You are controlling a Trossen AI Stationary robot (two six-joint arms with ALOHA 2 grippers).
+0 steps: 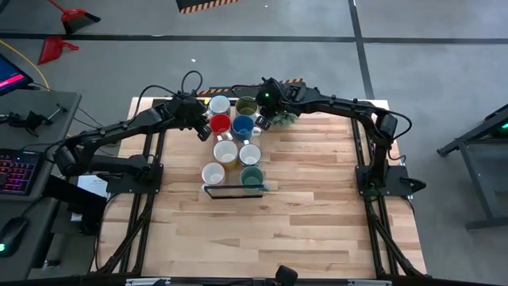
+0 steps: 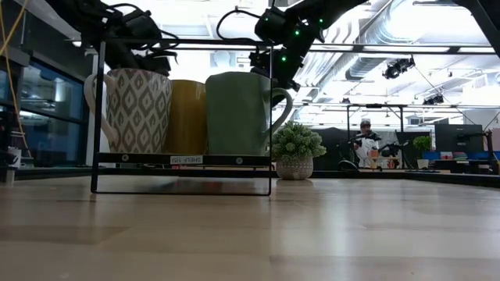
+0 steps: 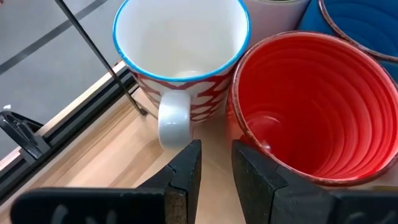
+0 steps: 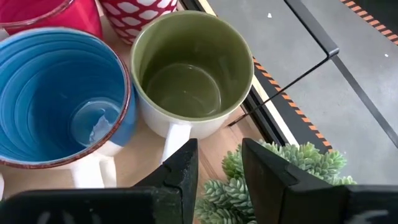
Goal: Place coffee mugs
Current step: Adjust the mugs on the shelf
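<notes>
Left wrist view: left end effector [image 3: 216, 163] narrowly parted, seemingly empty, beside red mug [image 3: 317, 106]; right end effector [image 4: 219, 163] likewise.

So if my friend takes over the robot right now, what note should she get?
Left gripper: jaws a little apart, empty, hovering by the handle of the white ceramic mug with red pattern, next to the red ribbed mug.
Right gripper: jaws apart, empty, above the handle of the olive green mug, beside the blue ribbed mug and the small green plant.
Eight mugs stand clustered at the table's far middle. None is held; what is left cannot be told.
</notes>
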